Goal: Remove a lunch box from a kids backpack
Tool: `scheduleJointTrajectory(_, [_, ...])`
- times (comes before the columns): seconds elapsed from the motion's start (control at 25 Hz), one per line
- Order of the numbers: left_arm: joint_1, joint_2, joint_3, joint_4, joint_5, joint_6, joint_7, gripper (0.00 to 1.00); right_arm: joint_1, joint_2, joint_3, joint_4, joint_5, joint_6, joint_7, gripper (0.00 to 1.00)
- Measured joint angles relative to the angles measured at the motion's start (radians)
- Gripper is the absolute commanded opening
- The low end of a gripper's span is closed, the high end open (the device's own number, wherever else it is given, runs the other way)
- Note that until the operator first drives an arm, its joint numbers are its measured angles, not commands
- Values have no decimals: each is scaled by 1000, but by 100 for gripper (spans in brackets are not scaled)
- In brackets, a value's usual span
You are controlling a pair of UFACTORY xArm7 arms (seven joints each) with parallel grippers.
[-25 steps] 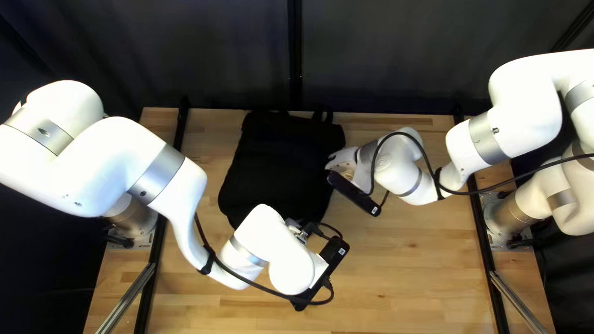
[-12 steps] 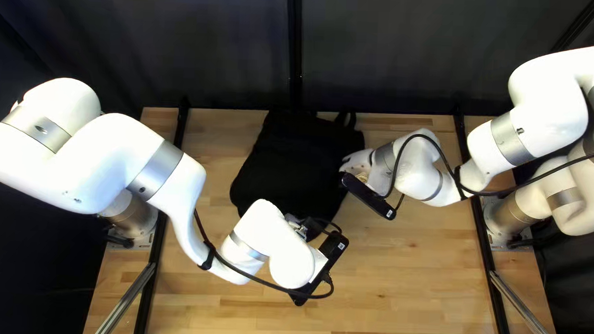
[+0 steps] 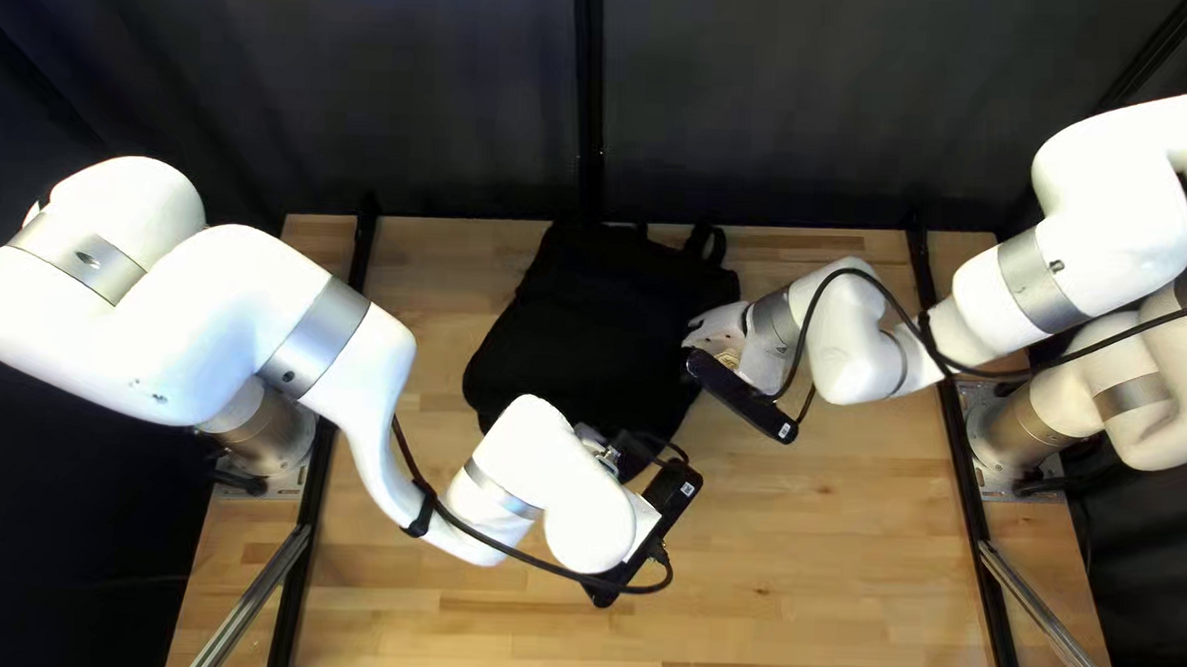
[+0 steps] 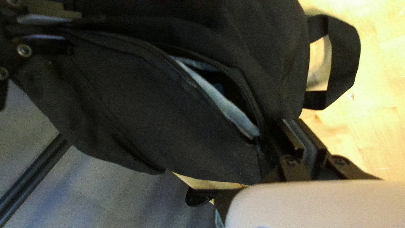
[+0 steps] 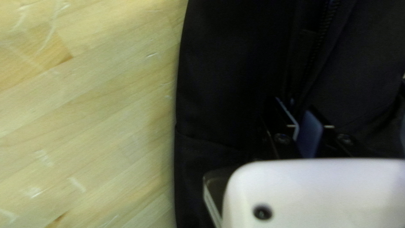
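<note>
Much tabletop [image 3: 811, 557] beside backpack's [image 3: 601, 327] edge

The backpack [image 3: 594, 327] lies on the bench [image 3: 811, 557], near its far edge and between the two arms. The left hand [image 3: 611, 455] is at its near end, the right hand [image 3: 700, 336] at its right side. Behind the bench hangs a curtain [image 3: 364, 84].

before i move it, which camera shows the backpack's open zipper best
The left wrist view: it shows the zipper parted, with pale lining inside the gap. The right wrist view shows only a dark stretch of zipper teeth. The top left view shows the backpack from above, but no zipper I can make out.
</note>
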State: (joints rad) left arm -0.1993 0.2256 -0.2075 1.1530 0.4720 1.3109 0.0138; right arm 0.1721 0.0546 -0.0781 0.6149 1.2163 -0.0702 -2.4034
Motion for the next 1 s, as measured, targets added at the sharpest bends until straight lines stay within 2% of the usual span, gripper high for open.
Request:
scheduleJointTrajectory(0.08, [2, -5, 1, -6, -1, 1, 1, 0, 6, -11, -9, -19, -88, 1, 86, 0])
scheduleJointTrajectory(0.2, [4, -20, 2, -25, -3, 3, 0, 0, -3, -31, -17, -56, -310, 2, 283, 0])
scheduleJointTrajectory(0.28, [6, -33, 3, -40, -7, 5, -3, 0, -47, -49, 3, -84, -498, 7, 447, 0])
scheduleJointTrajectory(0.36, [7, -43, 4, -52, -10, 9, -6, 0, -118, -72, 42, -110, -675, 20, 602, 0])
scheduleJointTrajectory(0.48, [11, -61, 7, -69, -13, 12, -7, 0, -206, -102, 87, -131, -851, 54, 755, 0])
scheduleJointTrajectory(0.68, [17, -82, 11, -93, -17, 16, -6, 0, -248, -116, 110, -130, -936, 91, 831, 0])
scheduleJointTrajectory(1.0, [36, -108, 26, -137, -19, 1, 4, 0, -234, -111, 99, -125, -894, 103, 791, 0])
